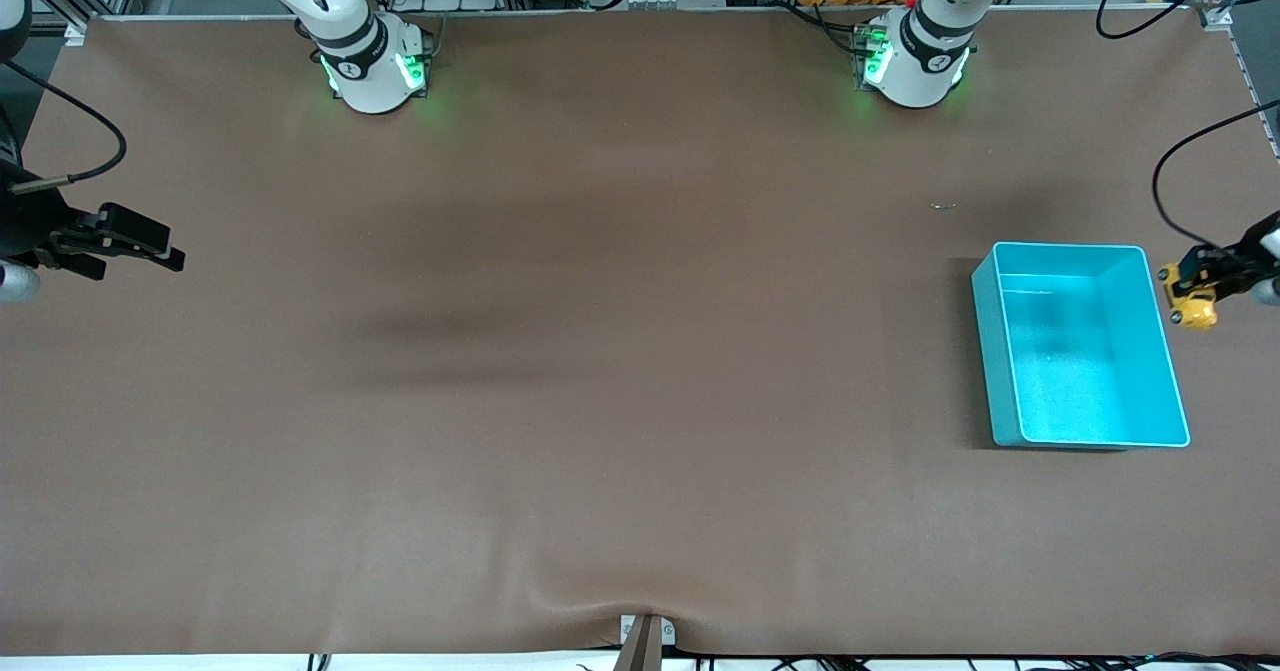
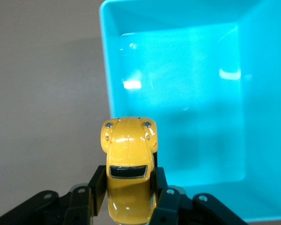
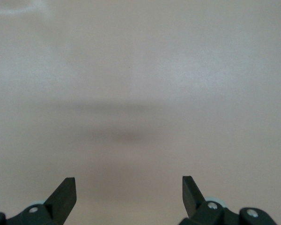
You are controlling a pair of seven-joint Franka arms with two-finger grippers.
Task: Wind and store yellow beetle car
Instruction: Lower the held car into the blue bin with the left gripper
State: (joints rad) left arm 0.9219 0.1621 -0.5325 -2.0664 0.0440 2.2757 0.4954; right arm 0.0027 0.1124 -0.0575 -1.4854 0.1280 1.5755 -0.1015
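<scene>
The yellow beetle car [image 2: 128, 168] is clamped by its sides between the fingers of my left gripper [image 2: 129, 180], which is shut on it. In the front view the car [image 1: 1193, 304] and the left gripper [image 1: 1200, 276] hang in the air just off the edge of the teal bin [image 1: 1085, 256], at the left arm's end of the table. In the left wrist view the car's nose reaches over the rim of the bin [image 2: 107, 84]. My right gripper [image 1: 165, 251] waits open over bare table at the right arm's end, with nothing between its fingers [image 3: 65, 194].
The teal bin has nothing in it. Brown table mat [image 1: 600, 351] covers the whole table, with a small wrinkle and clamp [image 1: 645, 636] at its edge nearest the front camera. A tiny speck [image 1: 942, 205] lies on the mat between the bin and the left arm's base.
</scene>
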